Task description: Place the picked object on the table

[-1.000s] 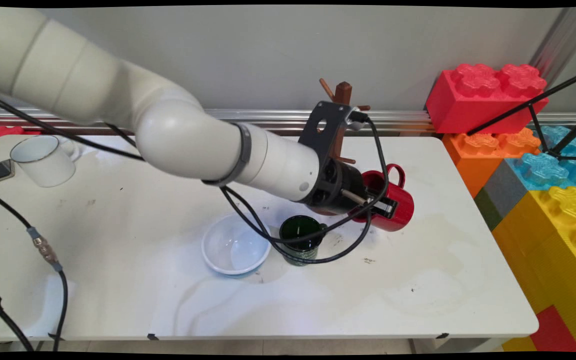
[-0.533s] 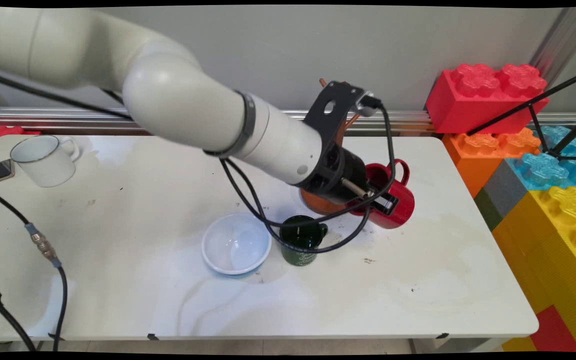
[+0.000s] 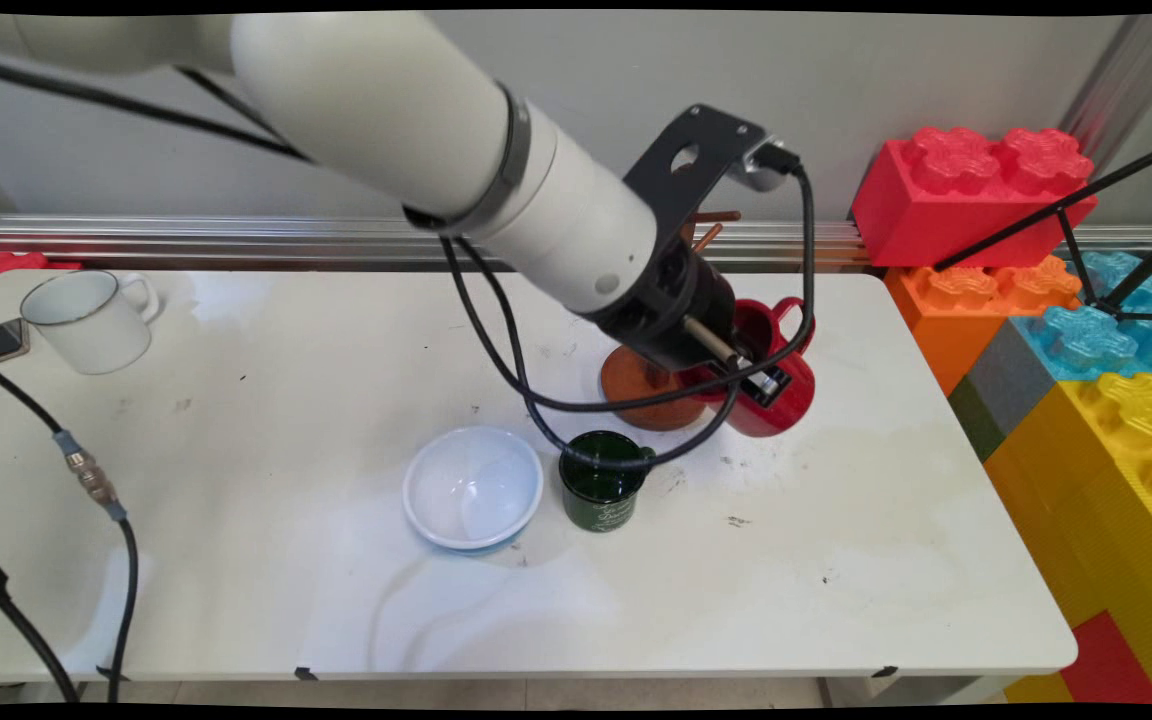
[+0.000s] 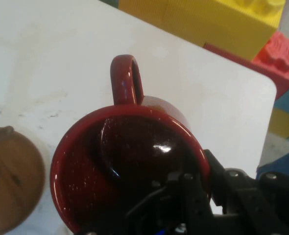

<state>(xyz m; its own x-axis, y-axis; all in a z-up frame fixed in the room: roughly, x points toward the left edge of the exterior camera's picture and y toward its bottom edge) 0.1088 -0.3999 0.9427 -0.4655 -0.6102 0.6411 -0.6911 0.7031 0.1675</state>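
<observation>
On the white bench (image 3: pixel 236 420), beside stacked toy blocks (image 3: pixel 1086 330) at its right end, the arm reaches in from upper left. Wooden mug stand (image 3: pixel 641 385) sits at mid-rear; its round base shows just beside the red mug (image 3: pixel 786 385) in the hand view. The mug hangs tilted, apparently clear of the bench top, opening toward the hand camera, handle pointing away. Gripper (image 3: pixel 761 385) is clamped on the mug's rim wall, one finger inside, one outside. Judgement: mug is grasped and raised near the stand; it hangs on no peg. White bowl (image 3: pixel 473 488) and green mug (image 3: pixel 601 490) stand close together nearer the front; white mug (image 3: pixel 91 320) far left.
</observation>
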